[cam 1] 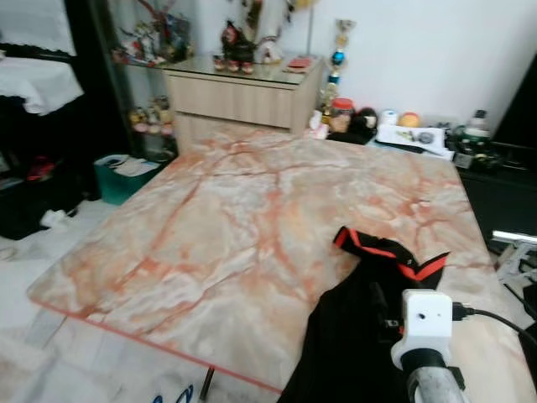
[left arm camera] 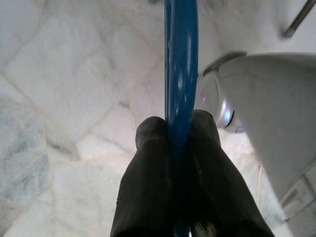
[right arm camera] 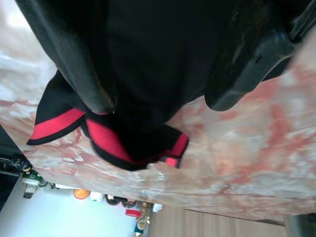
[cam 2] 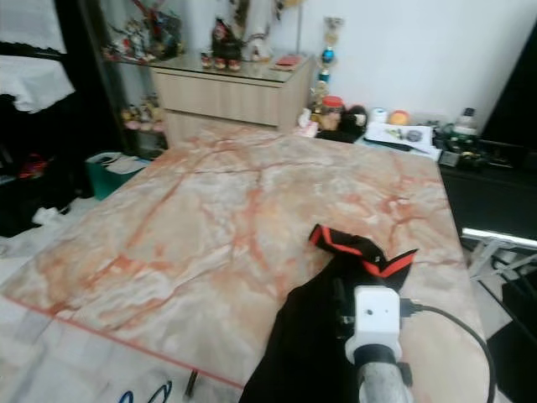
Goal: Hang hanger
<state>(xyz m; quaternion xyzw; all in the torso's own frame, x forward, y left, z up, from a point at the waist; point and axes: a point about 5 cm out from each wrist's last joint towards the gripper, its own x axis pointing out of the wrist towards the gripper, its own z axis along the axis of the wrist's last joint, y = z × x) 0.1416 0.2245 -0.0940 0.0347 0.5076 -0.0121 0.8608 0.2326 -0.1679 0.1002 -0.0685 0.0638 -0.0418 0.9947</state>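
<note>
The left tool (left arm camera: pixel 174 131) is clamped on the blue hanger (left arm camera: pixel 180 64) above the floor (left arm camera: pixel 59 74), while the right tool (right arm camera: pixel 163 106), fingers spread, straddles the black shirt (cam 1: pixel 369 319) lying on the tabletop (cam 1: pixel 243 227) near its edge.

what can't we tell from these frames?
- Blue hanger: the left end effector is shut on one bar; its hook and shape are cut off by the left wrist frame edges.
- Black garment: its lower part runs off the bottom edge of the eye views.
- Right end effector: fingers straddle the garment; actual grip unclear.
- Shelf figurines: too small.
</note>
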